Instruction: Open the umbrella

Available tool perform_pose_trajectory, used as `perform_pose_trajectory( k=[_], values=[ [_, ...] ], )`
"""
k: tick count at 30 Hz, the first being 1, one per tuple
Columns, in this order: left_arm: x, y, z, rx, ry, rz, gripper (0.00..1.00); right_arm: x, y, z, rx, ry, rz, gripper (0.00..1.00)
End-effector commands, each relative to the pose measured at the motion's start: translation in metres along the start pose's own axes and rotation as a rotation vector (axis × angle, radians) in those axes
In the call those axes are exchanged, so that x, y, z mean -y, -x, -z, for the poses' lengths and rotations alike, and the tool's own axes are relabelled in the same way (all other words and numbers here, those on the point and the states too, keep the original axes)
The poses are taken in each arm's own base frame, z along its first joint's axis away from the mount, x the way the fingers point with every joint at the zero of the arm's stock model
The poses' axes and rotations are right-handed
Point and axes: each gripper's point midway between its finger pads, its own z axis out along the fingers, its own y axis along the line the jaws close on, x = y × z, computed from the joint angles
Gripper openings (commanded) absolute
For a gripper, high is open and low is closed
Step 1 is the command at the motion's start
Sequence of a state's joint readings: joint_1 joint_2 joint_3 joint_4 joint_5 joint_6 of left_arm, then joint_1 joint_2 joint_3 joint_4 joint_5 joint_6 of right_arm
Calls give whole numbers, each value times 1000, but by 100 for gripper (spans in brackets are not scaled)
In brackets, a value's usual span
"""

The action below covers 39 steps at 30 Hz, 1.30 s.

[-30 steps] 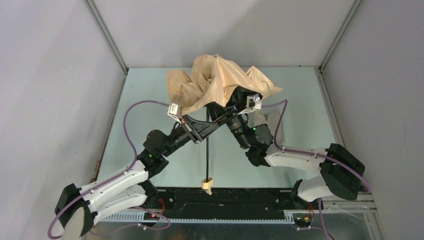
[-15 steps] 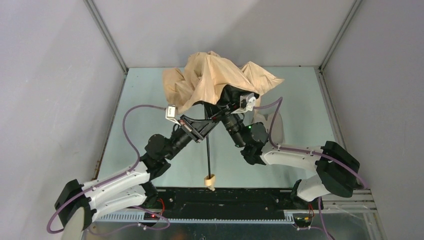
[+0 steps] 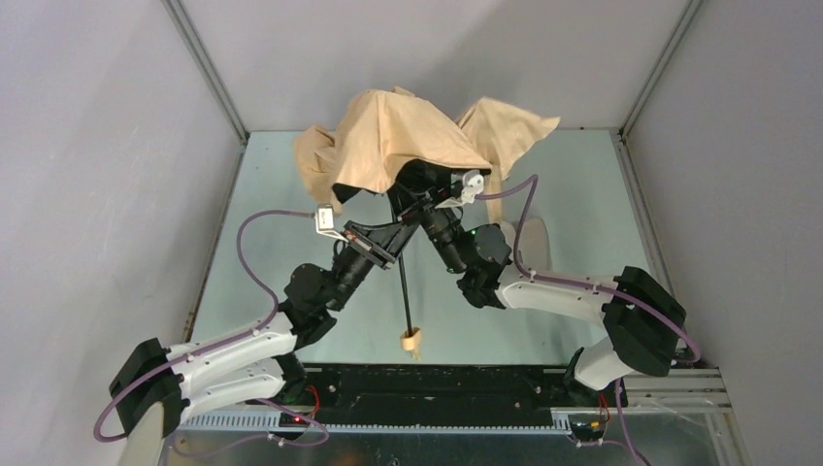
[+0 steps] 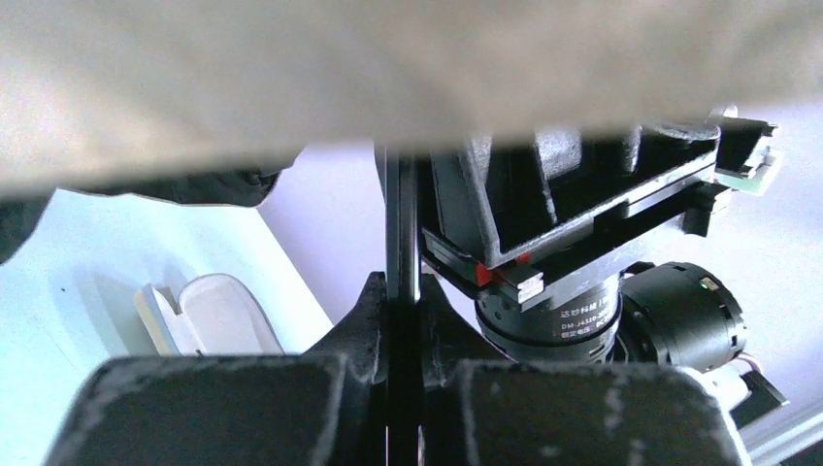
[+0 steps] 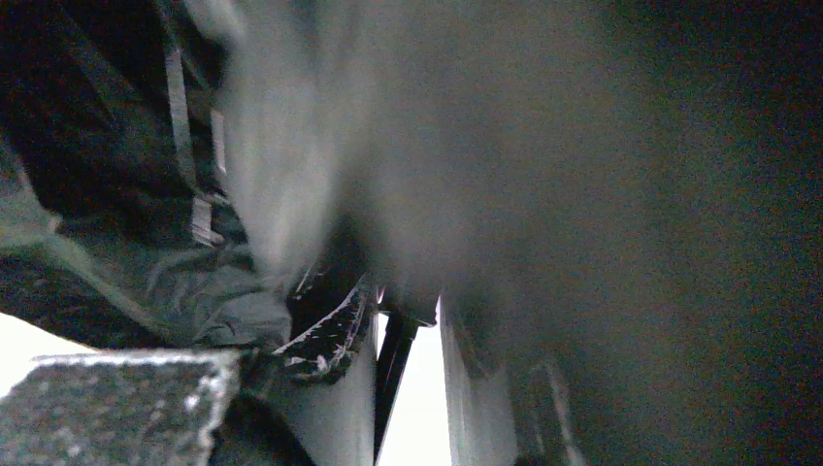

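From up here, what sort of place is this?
Probably a robot test booth: plain grey walls box in a pale green table, and a left arm and right arm bolted at its near edge work an umbrella.

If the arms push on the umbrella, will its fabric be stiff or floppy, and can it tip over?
The umbrella's canopy hangs in loose folds, so it is probably floppy and will sag. The thin black shaft looks straight, likely stiff. Top-heavy above its small handle, it would probably tip if both grippers released it.
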State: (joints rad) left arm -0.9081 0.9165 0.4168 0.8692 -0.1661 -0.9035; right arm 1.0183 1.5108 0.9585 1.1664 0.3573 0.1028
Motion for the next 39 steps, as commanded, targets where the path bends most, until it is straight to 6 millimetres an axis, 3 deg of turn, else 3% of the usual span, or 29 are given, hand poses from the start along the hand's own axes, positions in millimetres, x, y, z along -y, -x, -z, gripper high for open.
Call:
perform_pose_trajectory(
  k=[1, 8, 21, 39],
  values=[
    [13, -86, 38, -344, -116, -25, 0, 103, 170, -27, 492, -401, 50, 0],
    [5, -96, 39, -361, -96, -48, 0, 111, 190, -36, 530, -426, 88, 0],
    [0, -111, 42, -409, -80, -75, 0, 133, 211, -51, 563, -488, 170, 0],
    [8, -141, 58, -503, -130, -132, 0, 164, 222, -74, 589, -591, 224, 0]
  ],
)
